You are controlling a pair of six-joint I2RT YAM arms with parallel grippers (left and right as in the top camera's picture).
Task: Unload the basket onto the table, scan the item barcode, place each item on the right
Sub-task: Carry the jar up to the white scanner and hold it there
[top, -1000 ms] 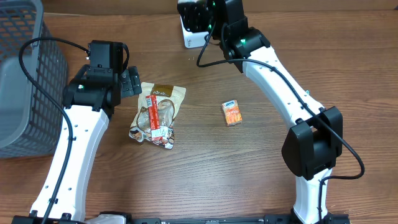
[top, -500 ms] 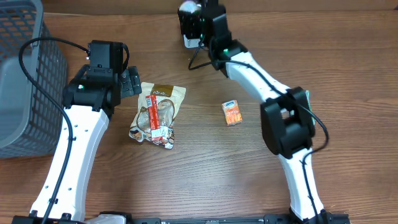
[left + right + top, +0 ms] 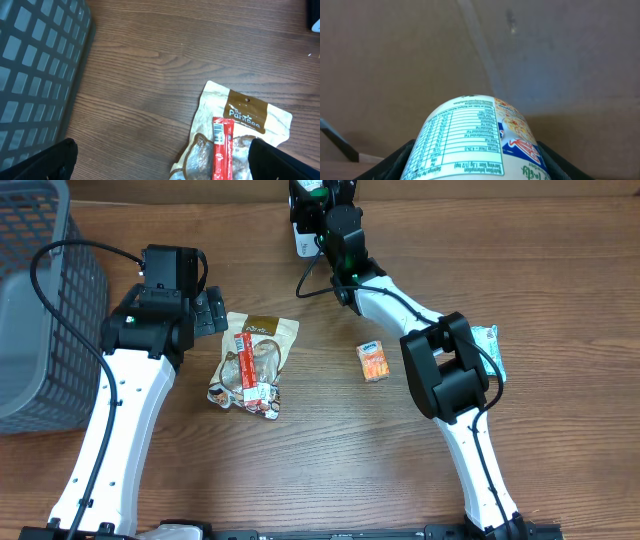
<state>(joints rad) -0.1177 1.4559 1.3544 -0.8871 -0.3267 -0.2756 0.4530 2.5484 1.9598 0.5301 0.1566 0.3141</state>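
Wood-grain bench [image 3: 300, 470] from edge to edge, grey basket [image 3: 30, 300] parked at the far left, and the action is all up at the back edge.

The right arm is stretched right over to the white scanner [image 3: 302, 242]. Its wrist camera shows why: the right tool [image 3: 475, 162] is clenched on a printed cup [image 3: 475, 140], a dark finger on each flank. So the pick-up is done and the cup is off the bench, carried to the scanner. The nutrition panel faces the wrist camera, but I can't spot a barcode on the side we see. Whether the code is turned toward the scanner, I can't tell. I'd call this the presenting stage: the read itself is what's left, perhaps with some turning of the cup.

The left tool [image 3: 162, 150] is released, jaws wide with nothing between them, hovering at the top edge of the snack pouch [image 3: 255, 365]. A red stick [image 3: 247, 365] lies across that pouch. An orange box [image 3: 373, 362] sits mid-bench, and a teal packet [image 3: 488, 345] peeks out beside the right arm. All of these are on the bench, none in a grip.
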